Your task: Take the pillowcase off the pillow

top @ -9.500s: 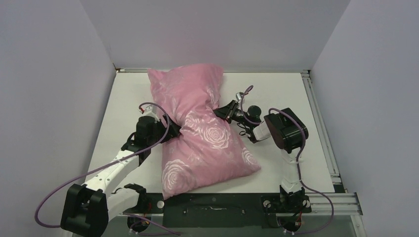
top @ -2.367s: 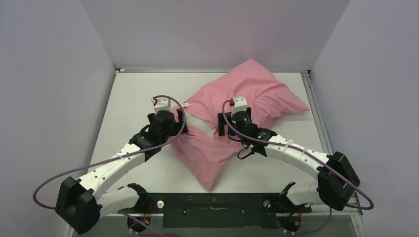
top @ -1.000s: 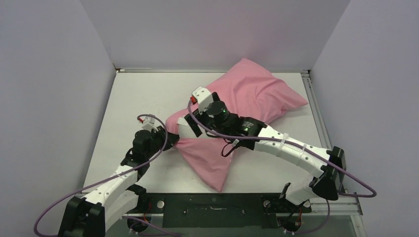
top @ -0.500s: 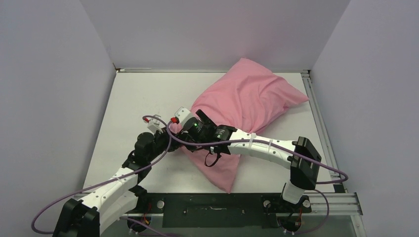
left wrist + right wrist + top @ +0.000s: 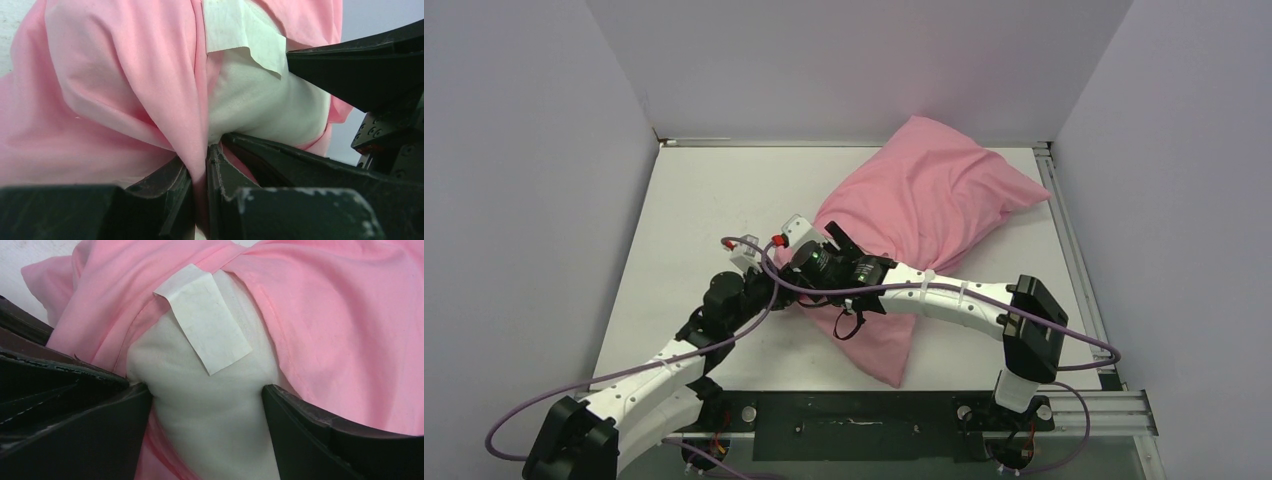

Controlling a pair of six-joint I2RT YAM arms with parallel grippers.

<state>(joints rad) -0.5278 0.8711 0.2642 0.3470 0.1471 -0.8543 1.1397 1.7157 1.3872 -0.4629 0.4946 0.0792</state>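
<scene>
Two grippers at the open mouth, seen in the wrist views; left gripper [image 5: 206, 152] is clamped on a fold of the pillowcase [image 5: 934, 200] hem; right gripper [image 5: 205, 395] is closing around the exposed white corner of the pillow [image 5: 260, 105], just under its label [image 5: 205, 335]; bundle lies on the table [image 5: 694, 200], bulk toward 1 o'clock from the grippers, almost fully covered. Risks: fabric slips out of the left jaws under pull; right grip possibly traps pink fabric at 9 o'clock along with the corner, view unclear, so cover and pillow drag together; plump corner pops free.
</scene>
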